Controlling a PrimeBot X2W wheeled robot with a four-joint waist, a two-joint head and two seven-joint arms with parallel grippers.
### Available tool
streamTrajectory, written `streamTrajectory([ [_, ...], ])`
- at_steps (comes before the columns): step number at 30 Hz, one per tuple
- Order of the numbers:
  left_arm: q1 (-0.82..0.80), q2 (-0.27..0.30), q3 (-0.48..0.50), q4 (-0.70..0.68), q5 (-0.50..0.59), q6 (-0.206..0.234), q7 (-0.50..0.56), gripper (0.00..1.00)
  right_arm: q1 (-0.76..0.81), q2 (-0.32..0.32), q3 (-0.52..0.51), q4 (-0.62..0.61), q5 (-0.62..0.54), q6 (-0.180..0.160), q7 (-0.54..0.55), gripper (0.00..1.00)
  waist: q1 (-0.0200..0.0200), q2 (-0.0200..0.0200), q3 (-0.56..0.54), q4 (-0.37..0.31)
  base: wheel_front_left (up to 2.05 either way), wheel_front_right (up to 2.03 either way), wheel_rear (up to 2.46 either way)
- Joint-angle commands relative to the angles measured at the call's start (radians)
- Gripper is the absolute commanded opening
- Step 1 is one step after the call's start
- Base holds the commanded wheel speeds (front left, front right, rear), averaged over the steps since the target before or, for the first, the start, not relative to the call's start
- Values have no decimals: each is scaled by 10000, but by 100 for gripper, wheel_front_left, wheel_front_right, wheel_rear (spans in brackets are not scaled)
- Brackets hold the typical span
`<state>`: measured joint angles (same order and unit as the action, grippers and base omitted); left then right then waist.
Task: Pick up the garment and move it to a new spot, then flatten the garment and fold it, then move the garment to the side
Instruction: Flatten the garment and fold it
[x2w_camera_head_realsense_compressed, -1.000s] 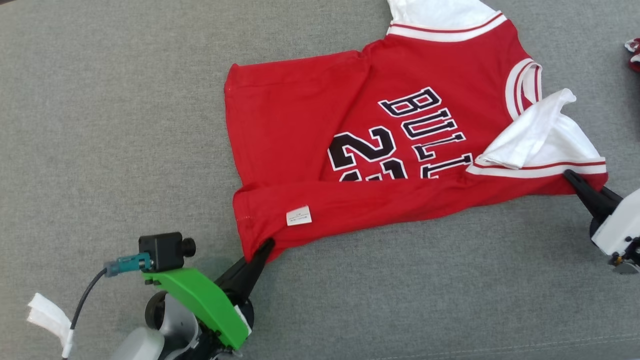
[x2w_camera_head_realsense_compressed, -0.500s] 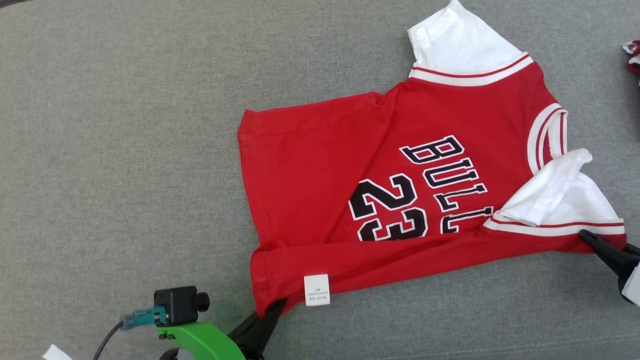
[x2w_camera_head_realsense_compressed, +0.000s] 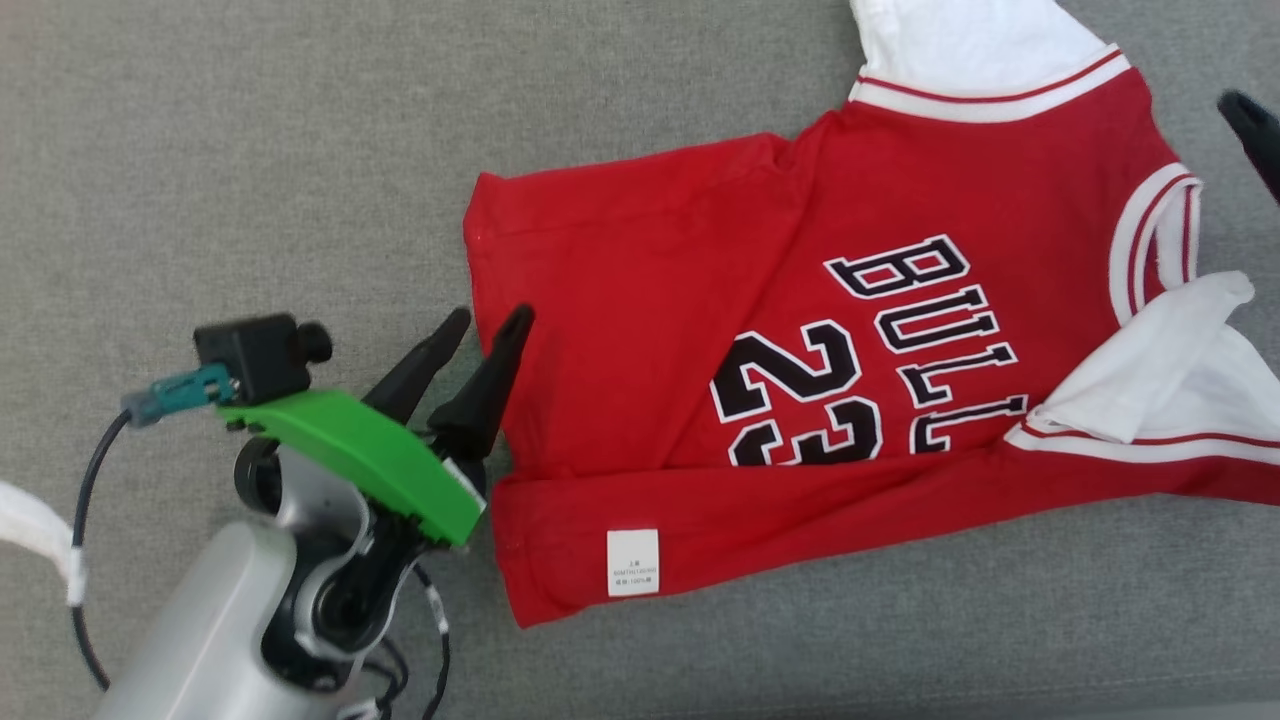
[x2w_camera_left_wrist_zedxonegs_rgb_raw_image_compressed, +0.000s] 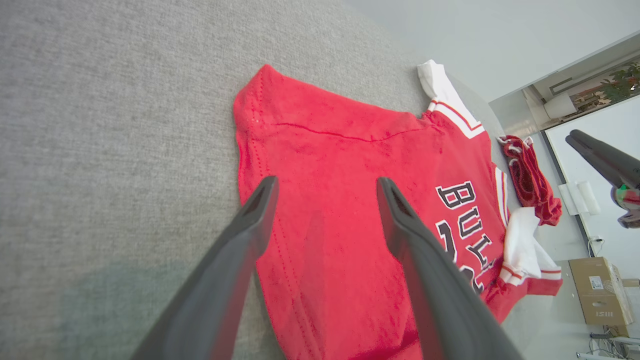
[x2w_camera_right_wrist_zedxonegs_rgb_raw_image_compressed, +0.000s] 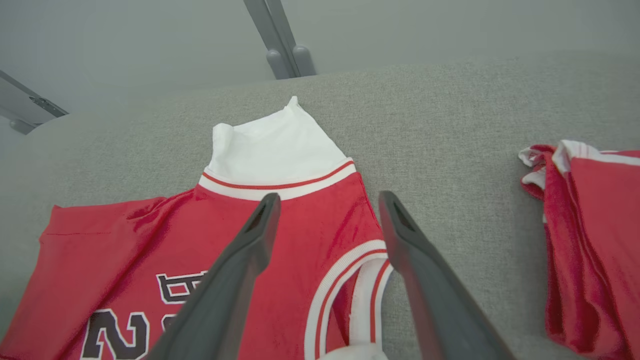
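Red smooth-knit jersey (x2w_camera_head_realsense_compressed: 650, 280) lies creased on coarse grey upholstery (x2w_camera_head_realsense_compressed: 250, 150), left end effector (x2w_camera_head_realsense_compressed: 490, 318) and right end effector (x2w_camera_right_wrist_zedxonegs_rgb_raw_image_compressed: 328, 197) both released.

Illumination is bright, even and diffuse. A soft shadow lies on the grey surface (x2w_camera_left_wrist_zedxonegs_rgb_raw_image_compressed: 100, 300) under the left hand (x2w_camera_left_wrist_zedxonegs_rgb_raw_image_compressed: 326, 181). Wrist views bend at edges.

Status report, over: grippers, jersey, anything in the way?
Left gripper open, empty, by the jersey hem. Right gripper open, near the collar. Jersey lies loose, near edge folded over. Another red garment to the right, apart.
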<state>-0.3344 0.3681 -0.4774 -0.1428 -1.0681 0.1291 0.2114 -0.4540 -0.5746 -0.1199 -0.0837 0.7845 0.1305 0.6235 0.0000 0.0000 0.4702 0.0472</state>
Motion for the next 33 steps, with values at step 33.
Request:
streamTrajectory([
  [33, -3846, -1464, -1239, 3033, 1715, -318, -234, 100, -6973, 714, 2954, 6408, -3701, 1, -1102, 100, 0, 0, 2047, 1575, 0, 0, 0],
])
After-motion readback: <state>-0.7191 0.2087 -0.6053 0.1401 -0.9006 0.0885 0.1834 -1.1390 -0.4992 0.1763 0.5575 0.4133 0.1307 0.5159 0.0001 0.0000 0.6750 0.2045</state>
